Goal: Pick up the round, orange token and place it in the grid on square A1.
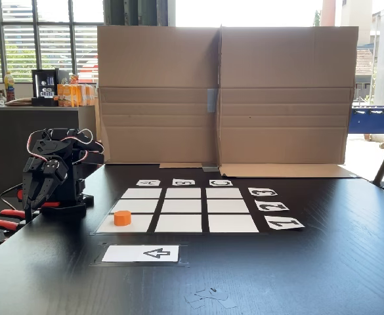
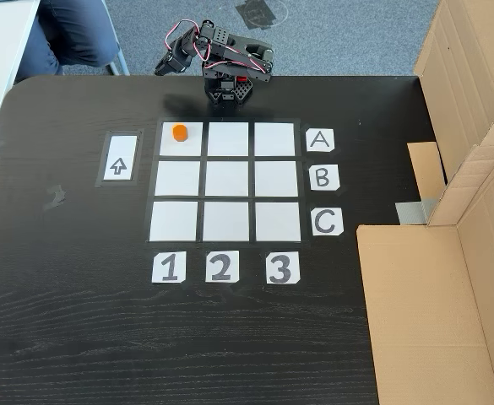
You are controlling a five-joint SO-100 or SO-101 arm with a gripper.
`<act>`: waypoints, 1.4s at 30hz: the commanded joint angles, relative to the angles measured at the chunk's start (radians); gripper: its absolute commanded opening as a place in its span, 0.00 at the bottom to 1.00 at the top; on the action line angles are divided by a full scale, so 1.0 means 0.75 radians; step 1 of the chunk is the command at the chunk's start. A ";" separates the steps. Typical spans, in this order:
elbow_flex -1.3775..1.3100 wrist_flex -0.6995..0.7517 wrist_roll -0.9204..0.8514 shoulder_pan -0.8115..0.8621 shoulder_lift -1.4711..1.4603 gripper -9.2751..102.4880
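**Orange token sits on the grid's corner cell; arm folded well away from it**

You find the small, bright orange, puck-like plastic token (image 2: 179,132) already on the grid (image 2: 226,183) of nine white rectangular cells with black gaps; it rests flat on the corner cell (image 2: 181,146) where the row labelled A meets the column labelled 1, toward that cell's outer edge, on the side away from the grid's centre; judged from this, it lies on square A1. In a fixed view from table level the token (image 1: 122,218) stands on the grid's near left cell, just beyond the white card with the black arrow (image 1: 141,253).

Expect the token to be light, stiff and smooth-walled; it is probably a little slippery, not fragile; take it across its round side wall, low enough that the pads bear on the straight flank, not the top rim.

The black arm's gripper (image 1: 34,197) hangs folded at its base, beside the grid's A edge and well apart from the token; it touches and holds nothing that you can see; whether the fingers are parted or closed you cannot tell from either fixed view.
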 commanded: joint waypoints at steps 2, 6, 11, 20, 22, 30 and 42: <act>-0.018 -0.020 -0.002 0.010 0.010 0.12; -0.016 -0.020 -0.004 0.010 0.010 0.12; -0.014 -0.022 -0.006 0.010 0.010 0.12; -0.008 -0.022 -0.010 0.010 0.010 0.12; -0.008 -0.018 -0.010 0.010 0.010 0.12; 0.000 -0.029 -0.031 0.033 0.010 0.12; 0.033 -0.033 -0.039 0.033 0.010 0.12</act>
